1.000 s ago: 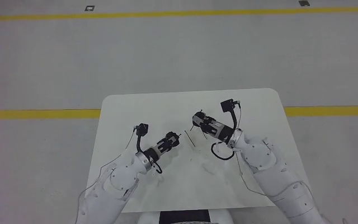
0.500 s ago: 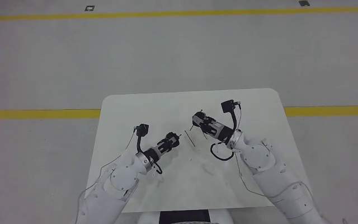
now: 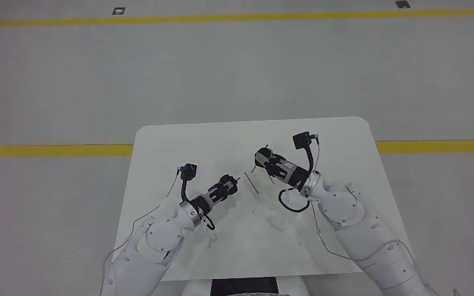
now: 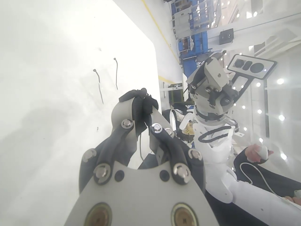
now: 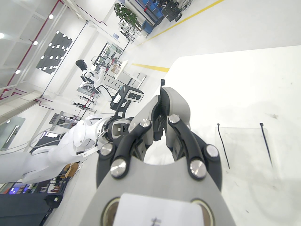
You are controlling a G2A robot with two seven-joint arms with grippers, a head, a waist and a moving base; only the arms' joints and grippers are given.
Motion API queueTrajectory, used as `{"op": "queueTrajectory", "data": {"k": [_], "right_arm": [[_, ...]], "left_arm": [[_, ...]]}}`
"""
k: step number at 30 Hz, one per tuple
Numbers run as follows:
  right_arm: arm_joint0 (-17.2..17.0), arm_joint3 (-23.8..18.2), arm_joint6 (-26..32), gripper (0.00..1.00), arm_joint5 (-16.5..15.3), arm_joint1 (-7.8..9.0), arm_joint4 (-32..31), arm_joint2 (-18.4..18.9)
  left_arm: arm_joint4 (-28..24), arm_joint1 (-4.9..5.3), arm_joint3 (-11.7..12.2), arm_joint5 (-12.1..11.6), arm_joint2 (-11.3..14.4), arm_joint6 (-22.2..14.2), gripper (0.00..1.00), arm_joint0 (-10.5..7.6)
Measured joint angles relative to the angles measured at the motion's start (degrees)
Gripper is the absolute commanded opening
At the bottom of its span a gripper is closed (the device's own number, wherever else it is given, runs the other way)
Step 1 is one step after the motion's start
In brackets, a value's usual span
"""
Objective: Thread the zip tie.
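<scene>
- Left gripper, left of centre in the top view, over the table. Its fingers are pressed together. Whether anything is pinched between the dark pads cannot be told.
- Loose ties, centre of the top view, between the two grippers. They lie flat on the table. At the right of the right wrist view, two lie side by side on a clear sheet.
- Right gripper, just right of centre in the top view. It is clamped on the zip tie, which sits edge-on between the pads. The tie's small square head stands just past the fingertips, off the table.
- Handling (judgement). The zip tie looks very light and thin, springy along its length, and smooth enough to slip or twist in a weak pinch.
- Where to hold (judgement). Grip it across the flat faces. One gripper belongs close behind the head, to keep the slot steady. The other belongs near the tail tip, so that only a short, stiff free end has to be aimed at the slot. A grip far from the tip would probably let the tail bend aside.
</scene>
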Motion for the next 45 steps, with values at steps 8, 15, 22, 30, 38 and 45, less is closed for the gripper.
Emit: {"op": "queueTrajectory", "data": {"k": [8,15,22,30,38,45], "right_arm": [[0.00,0.00,0.00,0.00,0.00,0.00,0.00,0.00],[0.00,0.00,0.00,0.00,0.00,0.00,0.00,0.00],[0.00,0.00,0.00,0.00,0.00,0.00,0.00,0.00],[0.42,-3.28,-3.46,0.00,0.00,0.18,-2.95,-1.15],[2.68,-2.10,-6.99,0.00,0.00,0.80,-6.48,-5.28],[3.81,-0.13,-13.47,0.00,0.00,1.77,-8.30,-10.25]], "left_arm": [[-3.73,0.01,-5.20,7.13,-0.25,-1.54,0.00,-1.76],[-3.68,0.29,-7.51,14.06,-0.78,-2.40,0.00,-1.92],[-5.70,0.60,-8.20,15.05,-1.75,-3.51,0.00,-1.26],[-6.21,0.72,-7.68,13.52,-2.31,-3.49,0.00,-1.07],[-6.20,0.72,-7.68,13.52,-2.31,-3.49,0.00,-1.07],[-6.20,0.72,-7.68,13.52,-2.31,-3.49,0.00,-1.07]]}}
